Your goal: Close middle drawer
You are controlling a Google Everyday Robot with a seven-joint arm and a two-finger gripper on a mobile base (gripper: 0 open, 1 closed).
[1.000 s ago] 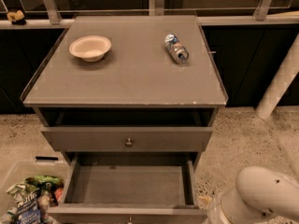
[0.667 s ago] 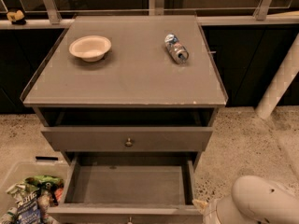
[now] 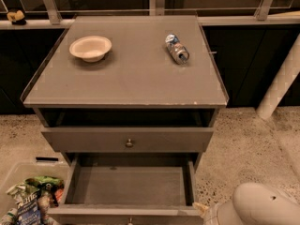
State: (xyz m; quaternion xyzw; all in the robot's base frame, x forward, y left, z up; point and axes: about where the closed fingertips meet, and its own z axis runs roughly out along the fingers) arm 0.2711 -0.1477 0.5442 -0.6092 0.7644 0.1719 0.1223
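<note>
In the camera view, the rounded white arm [image 3: 265,204] is seen lower and nearer the bottom right corner than a second ago; nothing else is found shifted. The gripper [image 3: 205,212] is shown only as a pale tip at the lower edge, and whether it is clenched or released cannot be told. The middle drawer [image 3: 126,186] is still pulled fully out. Its right front corner lies just beside the gripper, to the left of it, and contact cannot be confirmed. The closing push is therefore judged not yet begun, with the drawer's whole travel left to cover.

The drawer is made as a shallow rectangular tray of matt grey board, with a bare floor and a flat, low front. Beyond the gripper and to its left, the upper drawer front [image 3: 84,139] is finished in the same grey and fitted with a small round metal knob [image 3: 129,143]. Further beyond, the smooth cabinet top [image 3: 126,81] is seen. A pale round bowl [image 3: 90,47] is set on it far to the left, and a shiny can [image 3: 177,48] is laid on its side more nearly straight ahead. Well to the left of the gripper, a clear plastic bin [image 3: 18,172] is filled with crinkled packets. A speckled, stone-like floor [image 3: 243,144] is spread below.
</note>
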